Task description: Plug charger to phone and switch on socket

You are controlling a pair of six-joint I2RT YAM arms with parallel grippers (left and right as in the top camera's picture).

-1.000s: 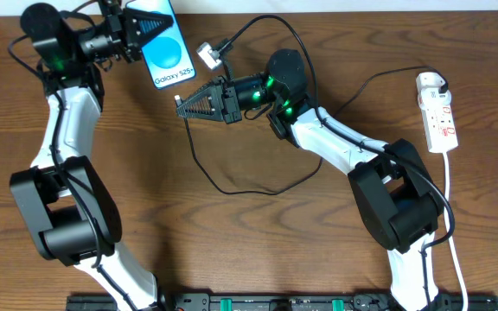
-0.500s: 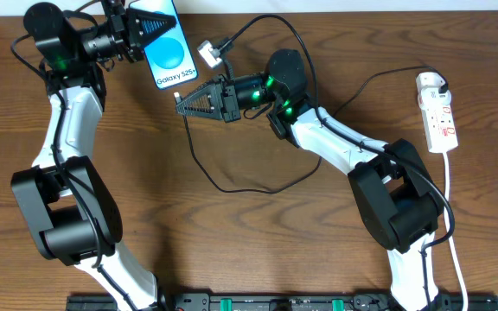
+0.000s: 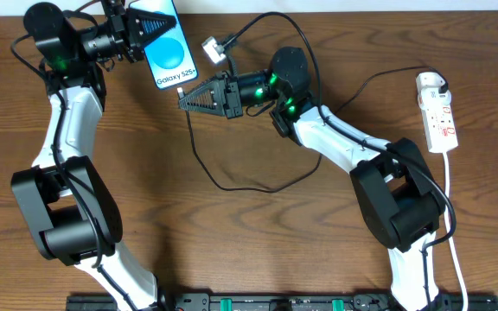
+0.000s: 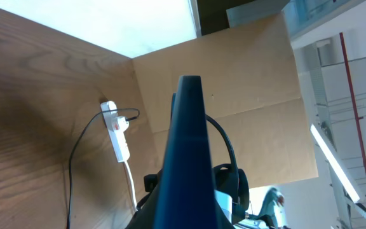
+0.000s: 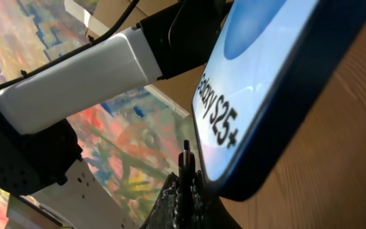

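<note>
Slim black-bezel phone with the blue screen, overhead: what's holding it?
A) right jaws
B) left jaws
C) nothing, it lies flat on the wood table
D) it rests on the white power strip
B: the left jaws are shut on the upper end of the slim blue-screen phone, while the right jaws grip only the charger plug tip near the phone's lower edge.

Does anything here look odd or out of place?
Nothing looks broken or spilled. The phone is clamped in the left gripper rather than lying loose, and the charger cable sprawls in a loose loop across the table, its tip pinched in the right gripper beside the phone's lower edge.
</note>
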